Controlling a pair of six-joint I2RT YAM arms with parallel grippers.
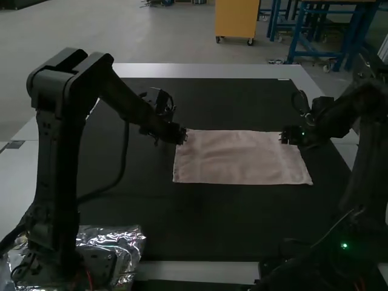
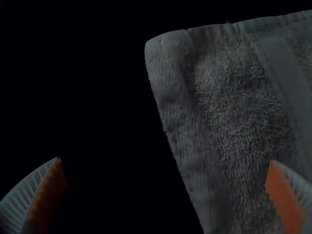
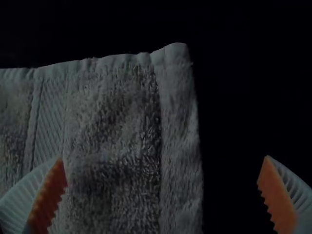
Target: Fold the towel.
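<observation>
A pale pink terry towel with a smooth hem (image 1: 233,159) lay spread as a flat rectangle on the matt black tabletop with a pale border (image 1: 151,224), its long sides running from left to right. I could not tell whether it lay in one layer or more. The left gripper (image 1: 182,136) was at the towel's far left corner, and the right gripper (image 1: 284,137) was at its far right corner

In the left wrist view, the left gripper (image 2: 165,161) was wide open and had hold of nothing – one white ribbed finger with an orange pad (image 2: 19,202) stood out past the towel's side edge, the other over its looped pile. The right gripper (image 3: 164,157) stood just as wide and empty in its own wrist view, one finger over the cloth and the other beyond the hem. A flat woven band (image 3: 48,117) ran across the pile beside that hem

A crinkled silver plastic bag (image 1: 127,242) sat well apart from the towel, nearer the high camera and to the towel's left
</observation>
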